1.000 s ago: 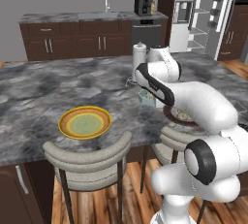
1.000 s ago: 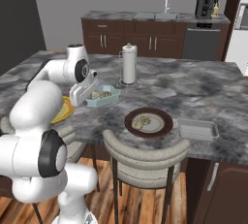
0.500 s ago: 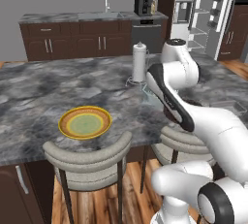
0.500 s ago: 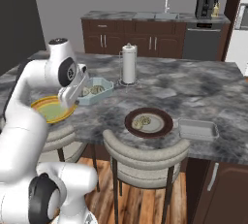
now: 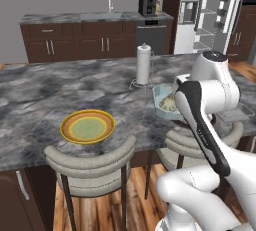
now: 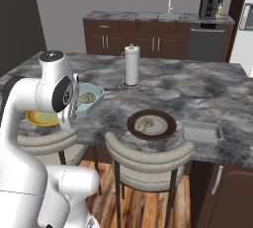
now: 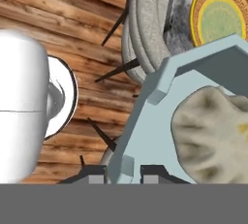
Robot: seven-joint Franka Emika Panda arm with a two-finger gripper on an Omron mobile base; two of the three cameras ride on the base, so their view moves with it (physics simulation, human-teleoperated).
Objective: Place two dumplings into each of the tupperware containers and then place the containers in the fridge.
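Note:
My gripper (image 7: 123, 172) is shut on the rim of the pale blue tupperware container (image 7: 160, 116), its fingertips (image 7: 155, 172) on either side of the wall. A beige wrinkled dumpling (image 7: 208, 136) lies in it. The container (image 5: 165, 106) hangs at the counter's near edge, partly behind my arm, with dumplings (image 6: 88, 97) in the tray (image 6: 97, 94). More dumplings (image 6: 145, 124) lie on the dark brown plate (image 6: 163, 132). The clear tupperware container (image 6: 201, 132) sits at the right. The fridge (image 5: 212, 12) stands open at the back right.
A yellow plate (image 5: 87, 126) rests near the counter's front edge, beside the held tray. A paper towel holder (image 6: 131, 65) stands mid-counter. Padded stools (image 5: 95, 160) line the near side over the wood floor (image 7: 63, 19).
My arm has reared up and turned toward me with the blue container in its grip. The container has shifted slightly toward the counter's near edge.

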